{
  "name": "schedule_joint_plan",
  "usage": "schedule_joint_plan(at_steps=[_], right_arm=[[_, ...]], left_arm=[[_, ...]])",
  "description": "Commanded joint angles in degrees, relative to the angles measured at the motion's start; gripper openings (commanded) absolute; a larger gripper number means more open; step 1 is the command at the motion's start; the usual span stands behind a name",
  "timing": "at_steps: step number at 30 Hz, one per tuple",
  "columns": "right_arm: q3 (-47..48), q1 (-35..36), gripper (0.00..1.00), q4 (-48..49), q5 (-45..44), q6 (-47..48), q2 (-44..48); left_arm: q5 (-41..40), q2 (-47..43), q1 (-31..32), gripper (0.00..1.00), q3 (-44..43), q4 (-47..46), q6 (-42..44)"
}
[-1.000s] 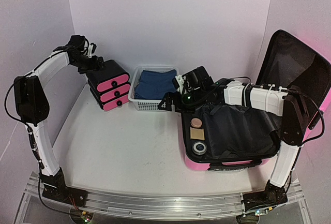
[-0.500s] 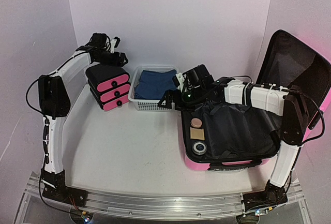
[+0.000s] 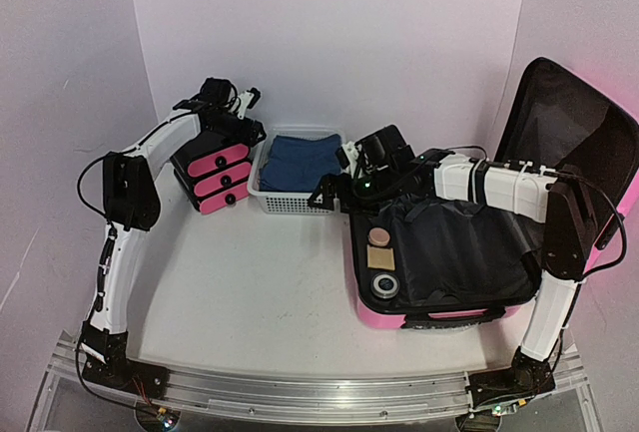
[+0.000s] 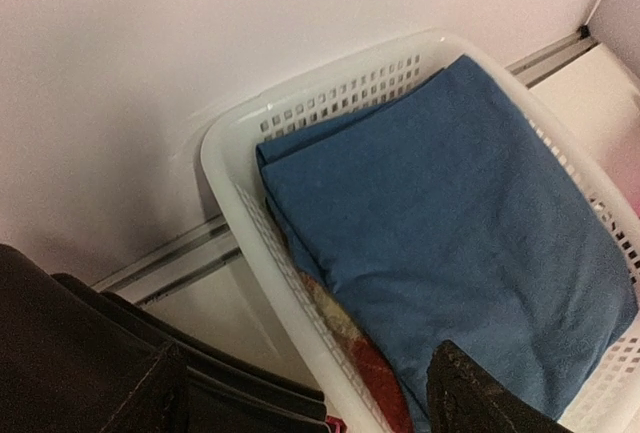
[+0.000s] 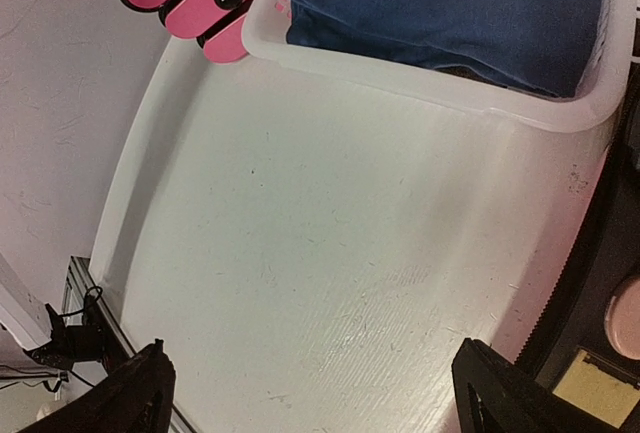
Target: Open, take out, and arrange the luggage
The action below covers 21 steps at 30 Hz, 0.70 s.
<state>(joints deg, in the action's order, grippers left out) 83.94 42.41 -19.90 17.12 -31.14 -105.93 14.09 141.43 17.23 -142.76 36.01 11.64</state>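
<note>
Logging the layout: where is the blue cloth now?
Top view: the blue cloth lies in the white basket at the back wall, between the drawer unit on the left and the open luggage on the right.

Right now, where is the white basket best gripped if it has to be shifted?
Probably the near long rim of the white basket, from above with jaws straddling the wall: it is thin and upright, and the folded blue cloth leaves it clear.
</note>
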Motion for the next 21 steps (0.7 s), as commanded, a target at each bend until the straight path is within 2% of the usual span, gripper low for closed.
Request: schedule_joint_plan(at_steps=[1,12,21], right_arm=[[0.8,-0.2,0.98,1.0,-0.1,-0.1,1.1],[1.1,-0.2,0.98,1.7,1.8,-0.8,0.4],[-0.6,-0.2,0.98,2.8,2.5,-1.4,1.8]], left_arm=[[-5.0,-2.0,1.5,0.81,-0.8,5.3,2.5],[-19.2,-14.4,1.6,0.76,16.2,18.4,0.7],[-17.2,-32.6,1.5,0.77,37.8,19.0,-3.1]])
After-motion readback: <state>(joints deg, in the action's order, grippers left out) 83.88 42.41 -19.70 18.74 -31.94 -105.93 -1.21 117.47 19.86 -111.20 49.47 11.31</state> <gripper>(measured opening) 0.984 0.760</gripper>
